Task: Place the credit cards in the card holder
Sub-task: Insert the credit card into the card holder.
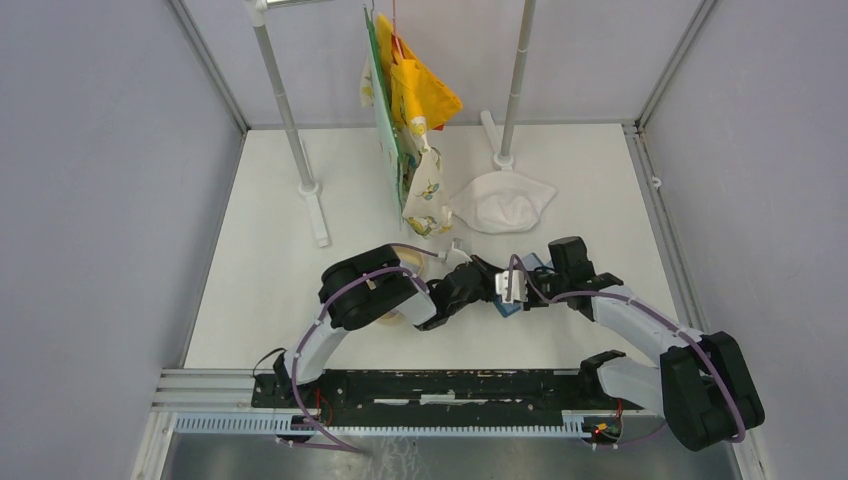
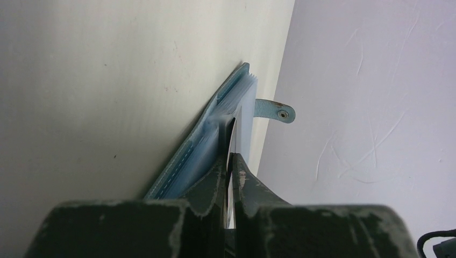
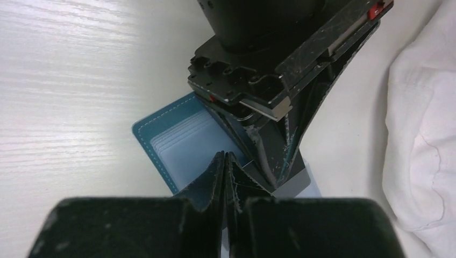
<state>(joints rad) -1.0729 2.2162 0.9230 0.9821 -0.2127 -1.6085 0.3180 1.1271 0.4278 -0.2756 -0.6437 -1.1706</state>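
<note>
**Top external view: two arms meet in the middle of the bench point(image 1: 270, 250)**

A white cloth point(image 1: 500, 200) lies on the far part of the white bench. Just in front of it, the left hand point(image 2: 232, 158) and the right hand point(image 3: 225, 157) come tip to tip over the card holder point(image 3: 156, 131), which lies open on the bench. The left hand pinches a thin card at the holder's clear pockets point(image 2: 248, 102). The right hand's fingers are pressed together, tips down at the pockets. It is not clear if anything thin is caught between them. The credit cards do not show clearly. A dark strip point(image 2: 230, 141) at the left hand's fingers is part of one. The little snap tab point(image 2: 277, 111) sticks out free.

To do this step well, the right hand should keep the pocket mouth steady and open. A card should then slide in flat, with no hard push.
</note>
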